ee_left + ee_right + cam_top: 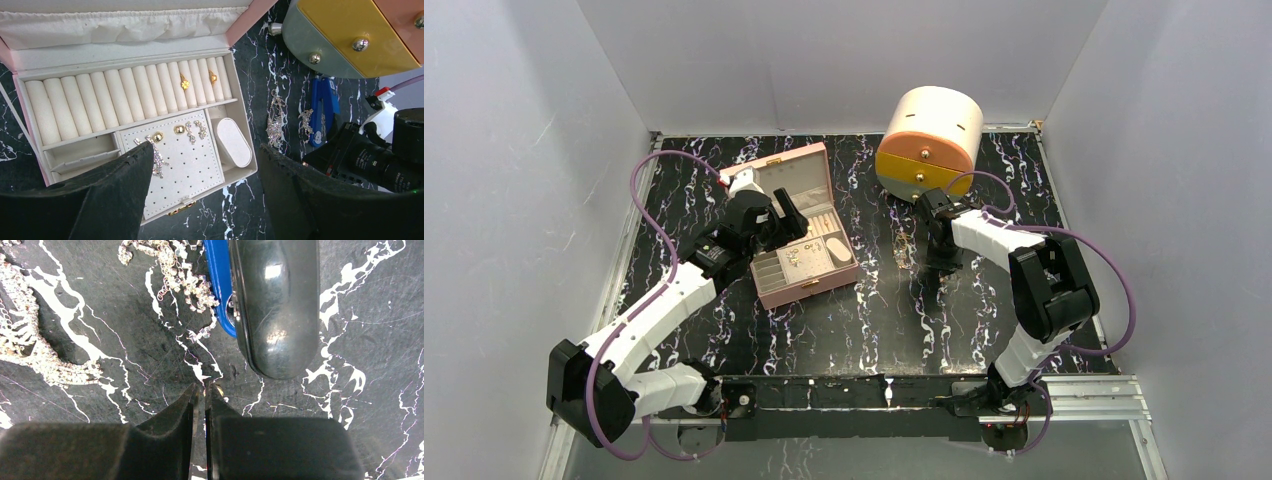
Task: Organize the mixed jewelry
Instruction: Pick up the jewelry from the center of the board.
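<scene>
Left claw is hanging wide open right over the open pink jewelry box, one fingertip on each side of the perforated earring panel. A handful of earrings are pinned along the top of that panel, gold ball studs and sparkly silver ones. One long silver one sits just beside the left-hand fingertip. Two gold rings are tucked into the ring rolls, toward the right end of the row.

Right claw points straight down at the black marbled table, fingers pinched nearly together with only a sliver between. Can't tell if anything tiny is caught in there. A loose silver chain piece lies at the left of that wrist view, apart from the tips. A second sparkly cluster sits top centre, touching the blue clip-like thing.

Writing-wise, there's a small white print on the blue thing, too tiny to read.
</scene>
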You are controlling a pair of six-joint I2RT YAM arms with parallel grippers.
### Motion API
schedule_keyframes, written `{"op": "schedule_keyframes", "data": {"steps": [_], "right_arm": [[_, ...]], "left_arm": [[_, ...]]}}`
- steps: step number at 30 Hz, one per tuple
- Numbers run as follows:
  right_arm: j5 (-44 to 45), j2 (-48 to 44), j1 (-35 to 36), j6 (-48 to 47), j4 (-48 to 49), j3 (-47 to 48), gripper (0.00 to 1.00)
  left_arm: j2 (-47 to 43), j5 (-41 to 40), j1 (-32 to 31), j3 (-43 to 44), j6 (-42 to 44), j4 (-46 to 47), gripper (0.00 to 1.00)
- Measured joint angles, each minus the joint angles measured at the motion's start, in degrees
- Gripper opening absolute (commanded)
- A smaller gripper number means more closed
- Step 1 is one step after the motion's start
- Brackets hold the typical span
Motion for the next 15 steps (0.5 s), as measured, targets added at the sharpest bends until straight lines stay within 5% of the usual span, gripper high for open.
{"op": "schedule_keyframes", "data": {"steps": [10,15], "right_arm": [[0.02,0.02,0.0,-0.81,0.0,0.0,0.0],[-0.13,0.04,0.0,-1.51,0.04,0.0,0.0]], "left_arm": [[0.0,0.11,0.0,-0.11,-0.66,0.02,0.72],[0.0,0.33,0.0,-0.11,-0.94,0.02,0.72]]}}
